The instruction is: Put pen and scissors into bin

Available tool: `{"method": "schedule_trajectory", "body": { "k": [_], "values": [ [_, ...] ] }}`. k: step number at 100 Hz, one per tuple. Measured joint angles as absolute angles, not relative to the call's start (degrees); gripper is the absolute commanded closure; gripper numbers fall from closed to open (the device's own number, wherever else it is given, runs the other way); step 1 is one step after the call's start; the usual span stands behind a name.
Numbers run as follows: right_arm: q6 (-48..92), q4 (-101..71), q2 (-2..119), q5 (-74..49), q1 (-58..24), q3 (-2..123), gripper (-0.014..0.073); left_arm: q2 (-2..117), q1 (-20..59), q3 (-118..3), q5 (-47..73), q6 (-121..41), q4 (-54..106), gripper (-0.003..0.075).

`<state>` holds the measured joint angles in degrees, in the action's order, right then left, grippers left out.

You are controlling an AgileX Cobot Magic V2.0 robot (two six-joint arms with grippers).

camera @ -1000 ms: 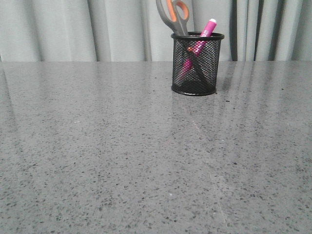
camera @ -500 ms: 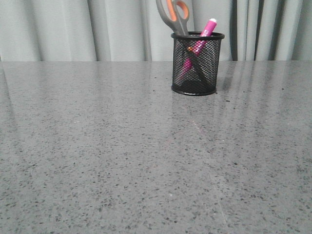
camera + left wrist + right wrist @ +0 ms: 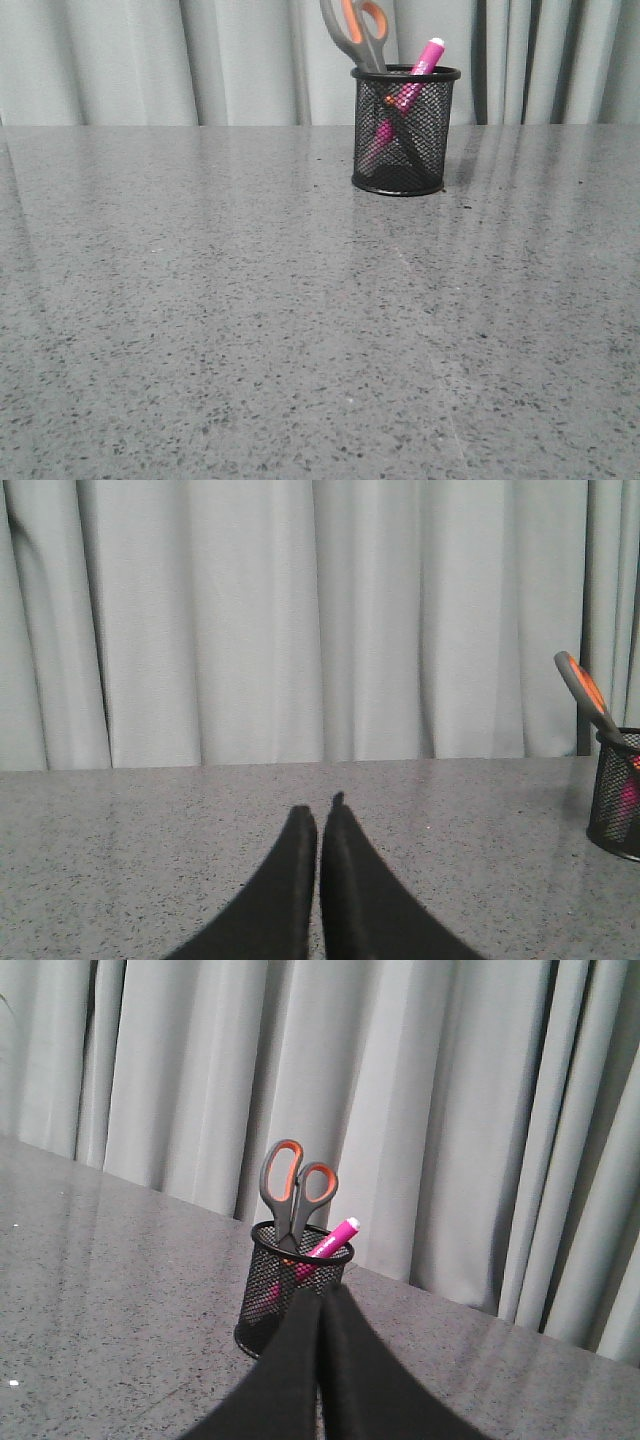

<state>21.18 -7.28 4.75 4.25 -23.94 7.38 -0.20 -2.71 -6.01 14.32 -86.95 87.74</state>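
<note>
Pen and scissors were both in the bin, so the task looked complete. Nearest the cameras, the left gripper and right gripper were clenched on nothing. Farther back on the table, the bin stood upright, holding the pen and scissors, before the curtain.

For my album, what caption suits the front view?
Scissors and pen stand crossed in the bin on a grey table.
</note>
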Motion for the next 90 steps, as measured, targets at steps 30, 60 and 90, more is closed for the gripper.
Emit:
{"method": "schedule_trajectory", "body": {
  "k": [30, 60, 90],
  "values": [
    [21.18, -7.28, 4.75, 4.25, -23.94, 7.38, 0.067, -0.2, -2.71, -6.01, 14.32, -86.95, 87.74, 0.0739],
    [21.18, -7.28, 4.75, 4.25, -23.94, 7.38, 0.067, -0.2, -2.71, -6.01, 11.6, -67.48, 68.87, 0.0739],
    [21.18, -7.28, 4.75, 4.25, -23.94, 7.38, 0.067, -0.2, -0.72, -4.69, 7.6, -18.6, 18.36, 0.0739]
  ]
}}
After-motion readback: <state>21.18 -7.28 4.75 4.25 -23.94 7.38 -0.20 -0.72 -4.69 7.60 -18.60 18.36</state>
